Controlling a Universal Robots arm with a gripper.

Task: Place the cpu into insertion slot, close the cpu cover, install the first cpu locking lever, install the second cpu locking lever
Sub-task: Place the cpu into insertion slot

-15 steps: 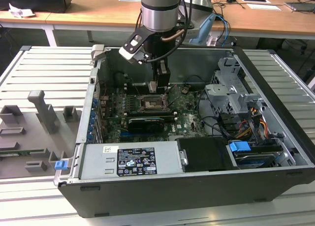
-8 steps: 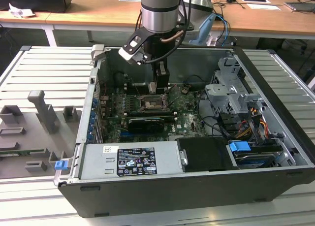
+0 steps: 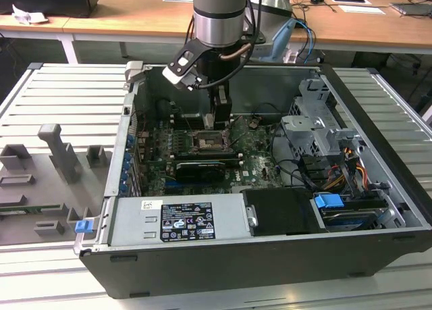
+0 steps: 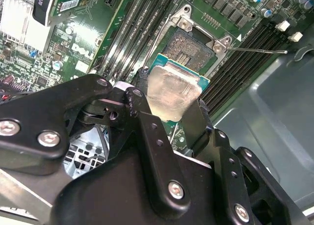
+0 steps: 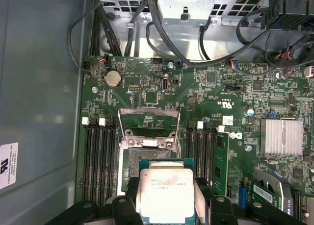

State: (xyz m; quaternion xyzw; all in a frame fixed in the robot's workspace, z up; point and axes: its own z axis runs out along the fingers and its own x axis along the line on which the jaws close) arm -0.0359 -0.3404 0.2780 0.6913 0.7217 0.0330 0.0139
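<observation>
Clasping cpu (image 5: 164, 193) (faint print), perhaps above slot (image 5: 143, 153)

The hand (image 5: 166, 208) grips the cpu (image 5: 164, 186) by 2 opposite edges, its silver top facing the camera, partly overlapping the insertion slot (image 5: 147, 156). The cpu cover (image 5: 124, 121) stands flipped open beyond the slot. Black memory slots (image 5: 98, 161) flank it on both sides.

Open computer case (image 3: 270, 269) lying on a ribbed metal table (image 3: 61, 94).
A green motherboard (image 5: 147, 83) carries long black memory slots (image 5: 98, 161), a coin cell battery (image 5: 113, 78) and a finned silver heatsink (image 5: 280, 136); black cables (image 5: 162, 43) loop beside it. A silver power supply (image 3: 135, 222) lines the near wall, with a drive cage (image 3: 317, 131) at the exterior view's right and grey fixtures (image 3: 64, 151) at its left.
</observation>
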